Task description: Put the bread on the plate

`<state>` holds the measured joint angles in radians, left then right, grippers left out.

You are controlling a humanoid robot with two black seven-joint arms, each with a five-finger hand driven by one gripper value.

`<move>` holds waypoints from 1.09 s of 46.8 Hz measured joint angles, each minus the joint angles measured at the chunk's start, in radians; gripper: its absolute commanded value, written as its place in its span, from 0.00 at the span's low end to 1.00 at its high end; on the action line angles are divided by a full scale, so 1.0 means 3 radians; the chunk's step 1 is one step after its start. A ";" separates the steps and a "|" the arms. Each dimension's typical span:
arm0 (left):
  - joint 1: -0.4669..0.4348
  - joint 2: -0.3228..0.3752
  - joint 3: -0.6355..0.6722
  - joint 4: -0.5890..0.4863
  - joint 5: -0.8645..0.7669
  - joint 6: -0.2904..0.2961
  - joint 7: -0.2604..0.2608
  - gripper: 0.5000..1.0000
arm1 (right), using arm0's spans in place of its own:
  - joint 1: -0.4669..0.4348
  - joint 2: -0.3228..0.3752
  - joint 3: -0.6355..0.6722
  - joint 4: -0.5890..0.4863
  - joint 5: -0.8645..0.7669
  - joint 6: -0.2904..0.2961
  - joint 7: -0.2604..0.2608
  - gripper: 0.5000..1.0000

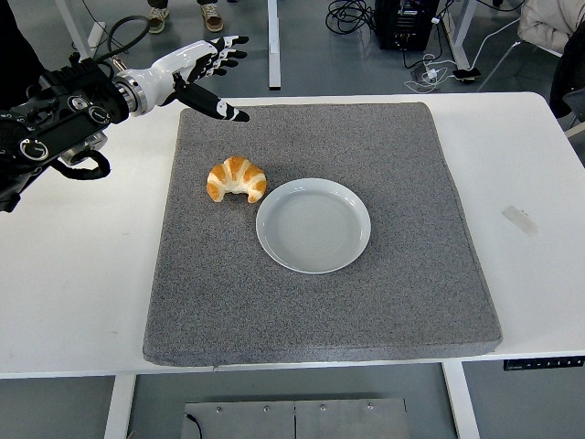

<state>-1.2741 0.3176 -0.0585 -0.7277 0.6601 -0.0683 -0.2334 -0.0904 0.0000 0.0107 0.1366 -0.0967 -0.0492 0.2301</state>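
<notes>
A golden croissant (236, 178) lies on the grey mat (402, 274), just left of a pale blue plate (313, 225) and close to its rim. The plate holds nothing. My left hand (218, 75) reaches in from the upper left, above the mat's far left corner, well behind the croissant. Its fingers are spread and hold nothing, with the thumb (219, 107) pointing down toward the mat. The right arm does not show.
The mat covers most of the white table (530, 165). A small strip of tape (519, 219) lies on the table at the right. Beyond the far edge are table legs, cables and a person's shoes (212, 14) on the floor.
</notes>
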 measured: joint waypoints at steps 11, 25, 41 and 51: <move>0.0006 0.0000 0.0200 -0.0078 0.0397 0.0193 0.0006 0.96 | 0.0000 0.0000 0.0000 0.0000 0.0000 0.0000 0.0000 1.00; 0.0012 0.0036 0.0539 -0.0355 0.0907 0.0719 -0.0007 0.96 | 0.0001 0.0000 0.0000 0.0000 0.0000 0.0000 0.0000 1.00; 0.0009 0.0046 0.0768 -0.0423 0.1207 0.0907 -0.0004 0.96 | 0.0000 0.0000 0.0000 0.0000 0.0000 0.0000 0.0000 1.00; 0.0015 0.0051 0.0955 -0.0423 0.1327 0.1082 -0.0006 0.96 | 0.0000 0.0000 0.0000 0.0002 0.0000 0.0000 0.0000 1.00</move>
<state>-1.2695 0.3328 0.2279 -0.8546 1.0581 0.2562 -0.2352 -0.0905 0.0000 0.0107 0.1370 -0.0967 -0.0492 0.2301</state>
